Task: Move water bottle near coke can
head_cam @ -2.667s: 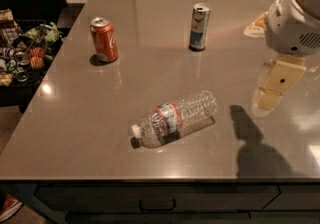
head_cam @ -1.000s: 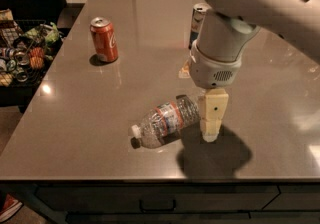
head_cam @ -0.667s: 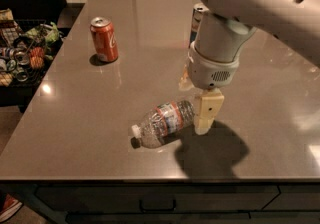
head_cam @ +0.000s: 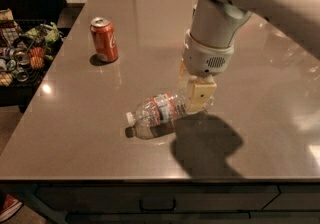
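Gripper: the gripper (head_cam: pixel 196 102) hangs from the pale arm (head_cam: pixel 215 33) that comes in from 1 o'clock, directly over the base end of the water bottle; it is partly open and closing.
Water bottle: the water bottle (head_cam: pixel 159 113) lies on its side near the middle of the table, white cap pointing to about 8 o'clock and base toward 2 o'clock, under the gripper.
Coke can: the coke can (head_cam: pixel 104 39) stands upright at about 10 o'clock from the bottle, well apart from it.
Table: the grey-brown table (head_cam: pixel 75 138) carries the arm's dark shadow at 5 o'clock from the bottle.
Basket: a wire basket (head_cam: pixel 20 63) of snacks sits off the table's 9 o'clock edge.
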`<move>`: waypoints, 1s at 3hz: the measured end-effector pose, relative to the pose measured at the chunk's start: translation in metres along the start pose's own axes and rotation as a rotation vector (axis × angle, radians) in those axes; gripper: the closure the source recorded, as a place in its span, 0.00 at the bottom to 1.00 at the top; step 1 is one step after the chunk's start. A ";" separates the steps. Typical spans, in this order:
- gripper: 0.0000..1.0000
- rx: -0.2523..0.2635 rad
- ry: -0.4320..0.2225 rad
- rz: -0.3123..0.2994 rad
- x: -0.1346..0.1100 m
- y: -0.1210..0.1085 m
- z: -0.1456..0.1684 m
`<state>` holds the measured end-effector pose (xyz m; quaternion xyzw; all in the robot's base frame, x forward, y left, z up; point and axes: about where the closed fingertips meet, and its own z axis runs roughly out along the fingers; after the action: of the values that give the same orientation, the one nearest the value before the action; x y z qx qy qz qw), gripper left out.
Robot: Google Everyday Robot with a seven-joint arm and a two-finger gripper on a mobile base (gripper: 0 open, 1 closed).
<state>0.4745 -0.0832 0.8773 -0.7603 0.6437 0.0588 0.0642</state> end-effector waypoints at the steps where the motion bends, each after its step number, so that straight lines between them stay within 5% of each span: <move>1: 0.99 0.002 -0.046 -0.002 -0.024 -0.025 -0.010; 3: 1.00 0.022 -0.135 0.070 -0.098 -0.097 -0.003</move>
<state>0.5541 0.0271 0.8990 -0.7310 0.6646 0.1049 0.1139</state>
